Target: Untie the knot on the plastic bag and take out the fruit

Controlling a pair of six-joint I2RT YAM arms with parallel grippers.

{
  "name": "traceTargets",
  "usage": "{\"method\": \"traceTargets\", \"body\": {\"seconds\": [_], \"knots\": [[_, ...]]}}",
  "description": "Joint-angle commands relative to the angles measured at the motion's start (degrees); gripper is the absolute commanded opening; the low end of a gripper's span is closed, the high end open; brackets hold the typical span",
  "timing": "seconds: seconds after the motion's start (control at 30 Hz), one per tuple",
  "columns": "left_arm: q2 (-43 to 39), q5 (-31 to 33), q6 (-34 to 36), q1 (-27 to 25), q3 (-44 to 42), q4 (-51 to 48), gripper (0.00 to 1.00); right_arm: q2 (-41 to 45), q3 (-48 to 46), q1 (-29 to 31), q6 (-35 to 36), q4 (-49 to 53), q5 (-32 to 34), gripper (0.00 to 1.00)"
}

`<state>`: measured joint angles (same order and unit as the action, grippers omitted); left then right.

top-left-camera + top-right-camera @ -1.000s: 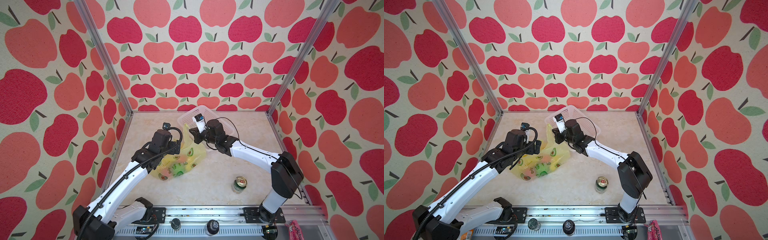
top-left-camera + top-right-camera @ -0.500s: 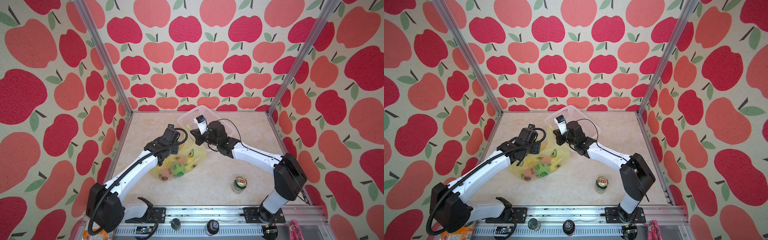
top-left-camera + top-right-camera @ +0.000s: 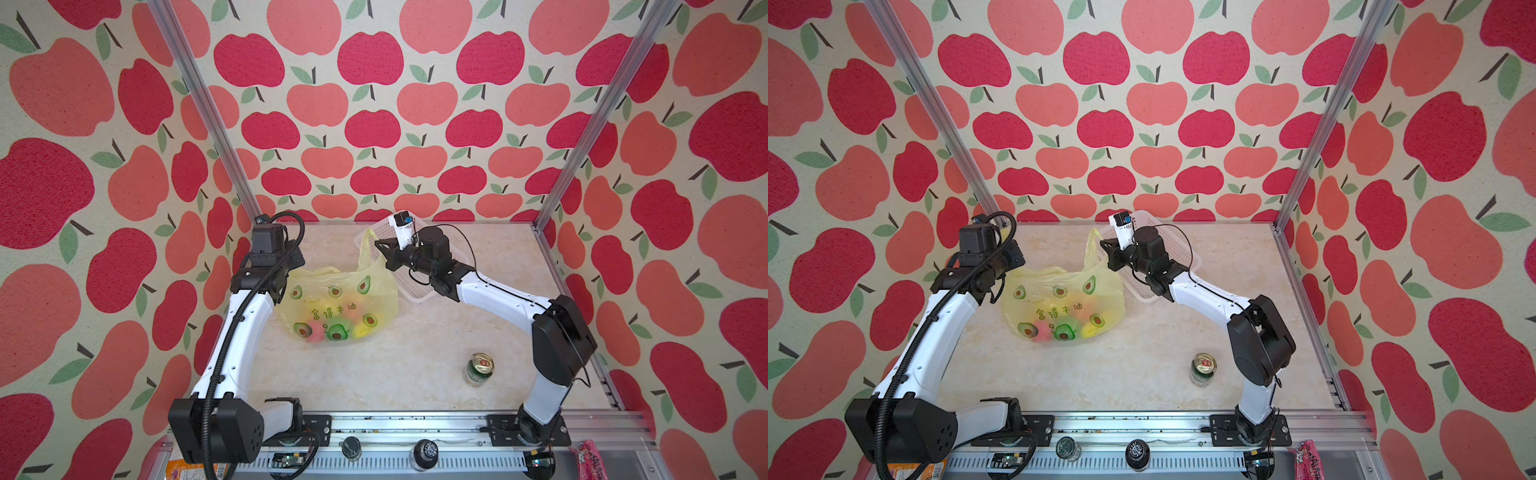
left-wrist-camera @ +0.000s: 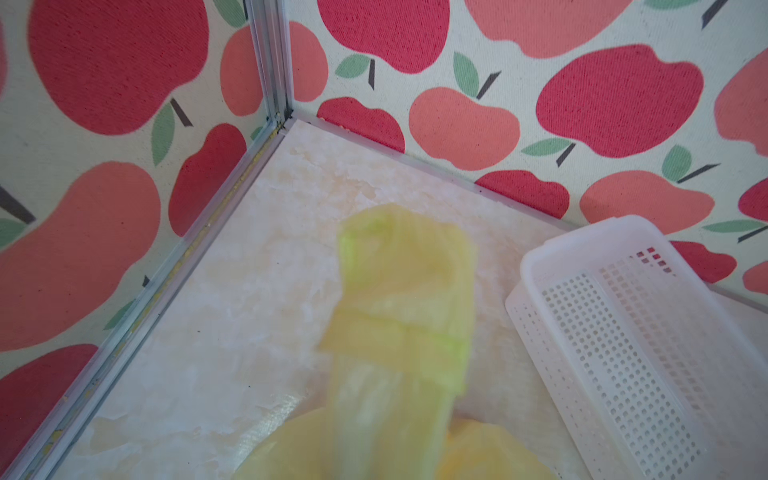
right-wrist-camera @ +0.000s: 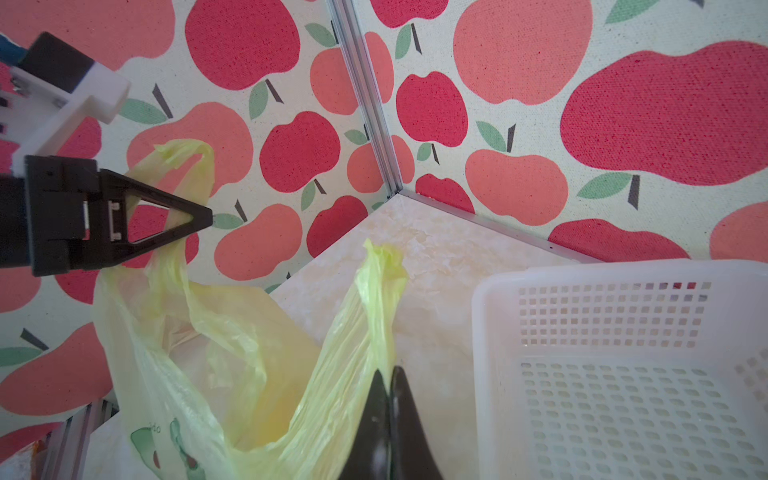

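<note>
The yellow plastic bag (image 3: 345,299) (image 3: 1067,297) with avocado prints hangs stretched between my two grippers above the table. My left gripper (image 3: 297,260) (image 5: 203,217) is shut on one handle loop (image 5: 178,153). That handle (image 4: 403,332) covers the lower middle of the left wrist view and hides the jaws there. My right gripper (image 3: 377,243) (image 5: 388,376) is shut on the other handle strip (image 5: 374,299). The two handles stand apart and no knot shows. The bag's mouth (image 5: 249,374) gapes between them. Pink, green and yellow fruit (image 3: 332,328) (image 3: 1059,328) lies at the bottom of the bag.
A white mesh basket (image 3: 415,293) (image 3: 1144,295) (image 4: 582,249) (image 5: 540,276) sits at the back, under my right wrist. A green drink can (image 3: 478,370) (image 3: 1202,370) stands front right. Apple-patterned walls close in the left, back and right sides.
My left gripper went from open to shut on the bag's left handle and drew it left and up. This spread the bag wide. The right gripper kept its hold and barely moved.
</note>
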<state>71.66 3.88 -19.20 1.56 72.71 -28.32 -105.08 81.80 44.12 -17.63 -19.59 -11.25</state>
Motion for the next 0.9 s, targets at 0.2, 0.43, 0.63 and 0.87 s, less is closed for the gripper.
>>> {"method": "traceTargets", "body": {"seconds": [0.2, 0.43, 0.63, 0.87], "knots": [[7.6, -10.7, -4.5, 11.6, 13.8, 2.0, 0.0, -16.6, 28.9, -1.7, -2.0, 3.5, -1.1, 0.0], [8.3, -17.4, -5.3, 11.7, 13.0, 5.9, 0.0, -22.9, 36.6, -1.7, 0.9, 1.5, -3.3, 0.0], [-5.5, -12.3, -6.0, 1.1, -13.4, 15.5, 0.0, -13.5, 9.8, -1.2, -0.6, -12.3, -0.1, 0.11], [-21.6, -1.3, -5.4, -16.3, -30.4, 12.0, 0.0, 2.0, -13.2, 0.7, 3.2, -18.0, 3.6, 0.75]]}}
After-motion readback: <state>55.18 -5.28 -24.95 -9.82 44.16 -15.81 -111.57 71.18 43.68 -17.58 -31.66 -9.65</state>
